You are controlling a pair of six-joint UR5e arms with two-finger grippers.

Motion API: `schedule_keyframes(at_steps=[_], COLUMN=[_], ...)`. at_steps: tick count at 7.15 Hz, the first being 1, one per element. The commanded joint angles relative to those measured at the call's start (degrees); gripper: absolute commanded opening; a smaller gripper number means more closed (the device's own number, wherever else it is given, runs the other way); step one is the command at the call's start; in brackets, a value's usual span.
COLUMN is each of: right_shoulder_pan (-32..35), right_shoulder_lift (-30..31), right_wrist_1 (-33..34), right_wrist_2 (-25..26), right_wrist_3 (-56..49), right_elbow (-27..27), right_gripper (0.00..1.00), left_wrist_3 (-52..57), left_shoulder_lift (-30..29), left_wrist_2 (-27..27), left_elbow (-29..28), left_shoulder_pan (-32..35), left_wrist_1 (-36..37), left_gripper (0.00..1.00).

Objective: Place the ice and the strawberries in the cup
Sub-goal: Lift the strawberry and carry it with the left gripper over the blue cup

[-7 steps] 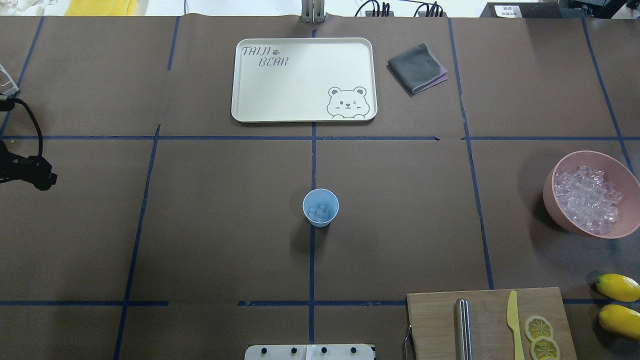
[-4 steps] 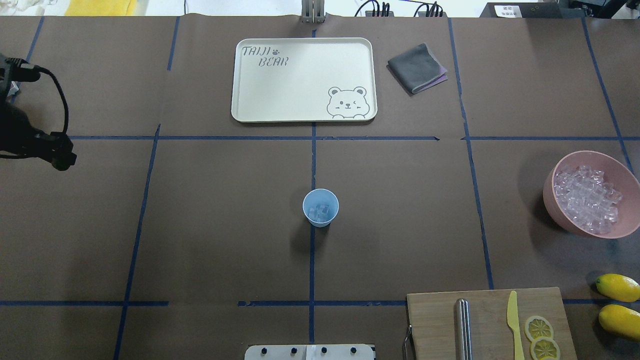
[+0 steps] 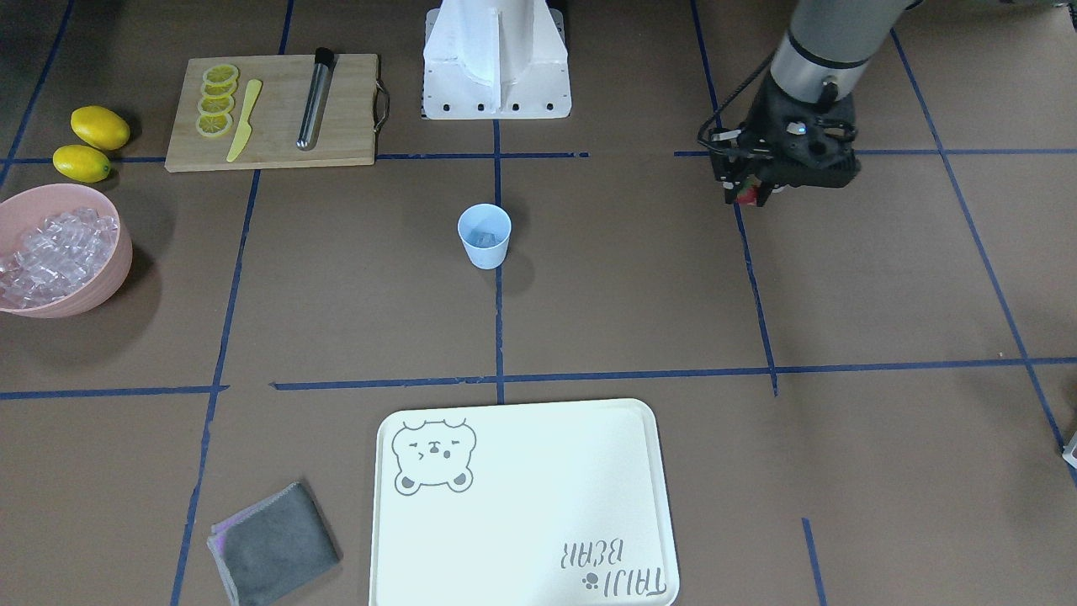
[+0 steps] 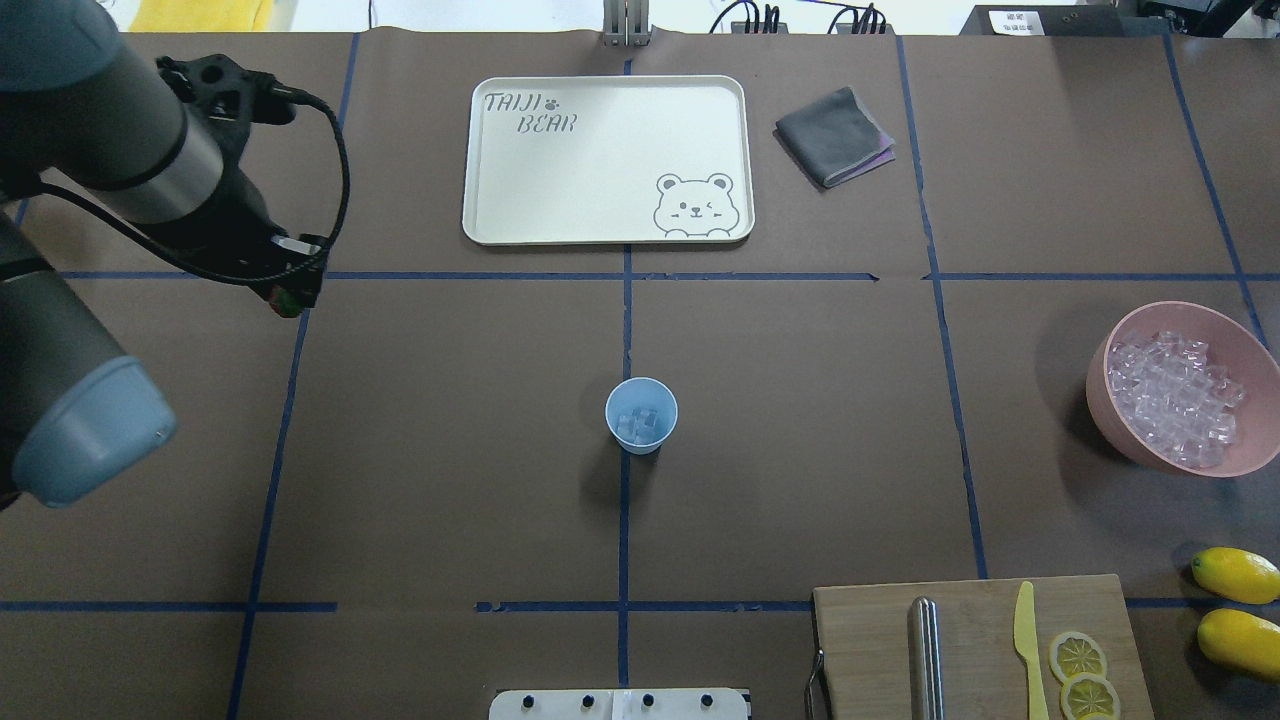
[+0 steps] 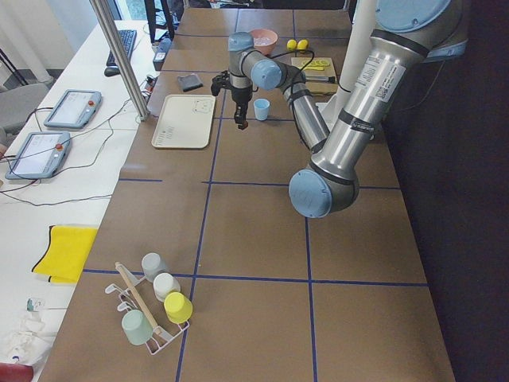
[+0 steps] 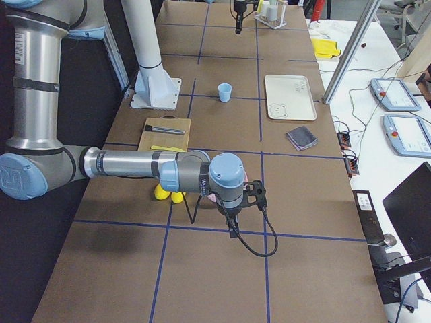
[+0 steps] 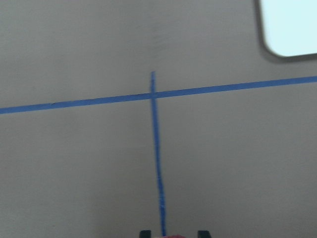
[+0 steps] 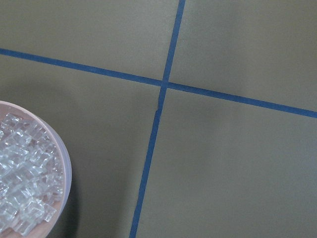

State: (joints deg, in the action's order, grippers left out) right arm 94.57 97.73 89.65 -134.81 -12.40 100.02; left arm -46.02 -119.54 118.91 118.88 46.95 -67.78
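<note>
Gripping strawberry (image 3: 744,196) in left hand (image 4: 289,298), well off cup (image 3: 484,236); probably light, squashy: hold mid-body, gently. Right hand (image 6: 232,227): empty; open or shut, can't tell.

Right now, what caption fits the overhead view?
Left hand holds a strawberry far left of the cup, ice inside.

Dull brown paper covers the table (image 4: 430,480), crossed by a grid of blue tape lines (image 4: 623,530), and a pale blue cup (image 4: 630,395) at its middle holds clear whitish ice (image 4: 640,425). A cream tray (image 4: 600,160) bears a grey bear outline and grey lettering, beside a dark grey cloth (image 4: 830,135) edged in purple. A pink bowl (image 4: 1102,400) holds more glassy ice, two lemons (image 4: 1235,574) are bright yellow, and the black left gripper (image 3: 750,199) grips a red strawberry (image 3: 745,194).
</note>
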Motion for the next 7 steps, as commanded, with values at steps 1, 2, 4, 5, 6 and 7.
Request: schedule_keyframes(at_steps=[1, 2, 4, 5, 6, 7], right_shoulder_pan=[0.0, 0.0, 0.0, 0.0, 0.0, 0.0], right_shoulder_lift=[0.0, 0.0, 0.0, 0.0, 0.0, 0.0], right_wrist_1=[0.0, 0.0, 0.0, 0.0, 0.0, 0.0], right_wrist_2=[0.0, 0.0, -0.2, -0.2, -0.2, -0.2], right_wrist_3=[0.0, 0.0, 0.1, 0.1, 0.1, 0.1], right_elbow=[0.0, 0.0, 0.2, 0.2, 0.2, 0.2], right_gripper=[1.0, 0.99, 1.0, 1.0, 1.0, 0.99], left_wrist_3=[-8.3, -10.7, -16.1, -19.3, -22.6, -24.2], left_shoulder_lift=[-8.3, -12.4, -19.2, -21.1, -23.3, -25.2], left_wrist_2=[-4.3, -4.7, -6.8, -8.7, -9.0, -10.1], left_elbow=[-4.3, -9.1, -16.5, -19.8, -24.5, -28.1], left_shoulder_pan=[-6.6, -8.4, -11.7, -13.8, -15.1, -16.1], left_wrist_1=[0.5, 0.5, -0.2, -3.0, -6.9, -8.7], left_gripper=[0.02, 0.02, 0.02, 0.02, 0.02, 0.02])
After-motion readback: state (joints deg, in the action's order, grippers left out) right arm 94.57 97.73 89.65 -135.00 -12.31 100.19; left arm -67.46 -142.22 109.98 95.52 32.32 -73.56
